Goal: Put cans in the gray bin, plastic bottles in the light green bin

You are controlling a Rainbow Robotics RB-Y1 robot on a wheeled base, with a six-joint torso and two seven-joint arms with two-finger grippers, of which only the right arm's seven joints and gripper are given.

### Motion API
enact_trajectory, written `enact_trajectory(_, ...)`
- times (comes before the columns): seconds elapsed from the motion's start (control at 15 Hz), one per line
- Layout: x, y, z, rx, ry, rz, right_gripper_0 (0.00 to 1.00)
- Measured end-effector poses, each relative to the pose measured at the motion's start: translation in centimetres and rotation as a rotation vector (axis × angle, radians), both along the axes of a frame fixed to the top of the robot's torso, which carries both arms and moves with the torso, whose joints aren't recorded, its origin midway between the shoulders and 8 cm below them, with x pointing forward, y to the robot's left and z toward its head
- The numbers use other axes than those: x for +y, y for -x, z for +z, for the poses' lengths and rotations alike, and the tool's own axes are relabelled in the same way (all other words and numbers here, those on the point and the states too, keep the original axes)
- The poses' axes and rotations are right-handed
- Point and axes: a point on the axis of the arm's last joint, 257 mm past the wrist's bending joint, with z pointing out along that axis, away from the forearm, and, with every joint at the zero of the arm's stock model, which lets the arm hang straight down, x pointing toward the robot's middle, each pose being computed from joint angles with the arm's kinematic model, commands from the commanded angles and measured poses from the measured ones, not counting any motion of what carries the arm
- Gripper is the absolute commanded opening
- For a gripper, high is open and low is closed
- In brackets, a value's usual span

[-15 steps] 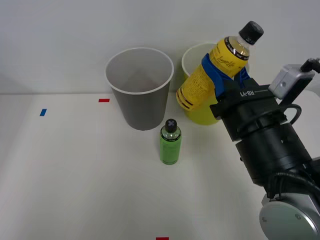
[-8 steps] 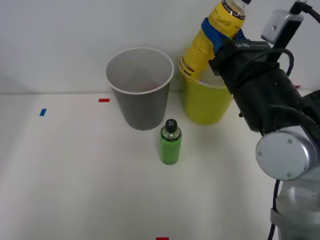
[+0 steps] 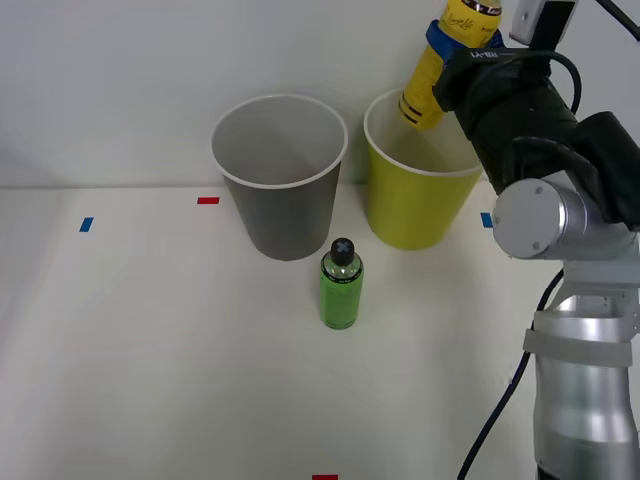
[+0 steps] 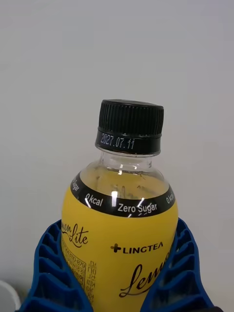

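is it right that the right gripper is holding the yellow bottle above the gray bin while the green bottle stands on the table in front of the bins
Not quite. The front view shows the right gripper holding the yellow bottle above the light green bin, not the gray bin. The rest holds: the green bottle stands upright on the table in front of the bins.

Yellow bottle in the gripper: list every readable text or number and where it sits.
"2027.07.11": printed on the ring under the black cap of the yellow bottle; last digits uncertain.
"0kcal" and "Zero Sugar": black band at the label's top.
"+ LINGTEA": label front.
"...on Lite" and "Lem...": script, cut off by the right gripper.
Small print at the label's side: too small to read.
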Motion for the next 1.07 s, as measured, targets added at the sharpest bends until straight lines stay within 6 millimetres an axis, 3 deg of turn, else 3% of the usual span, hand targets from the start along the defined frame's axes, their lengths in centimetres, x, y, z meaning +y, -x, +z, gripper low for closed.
enact_trajectory(0.53, -0.6, -1.7, -1.6, 0.03, 0.093, -0.055, 0.0)
enact_trajectory(0.6, -0.8, -1.8, -1.6, 0.029, 0.118, -0.072, 0.08)
enact_trajectory(0.73, -0.9, -1.8, -1.6, 0.027, 0.136, -0.083, 0.82)
enact_trajectory(0.8, -0.9, -1.8, -1.6, 0.027, 0.138, -0.084, 1.0)
enact_trajectory(1.07, -0.6, -1.8, -1.6, 0.027, 0.132, -0.074, 1.0)
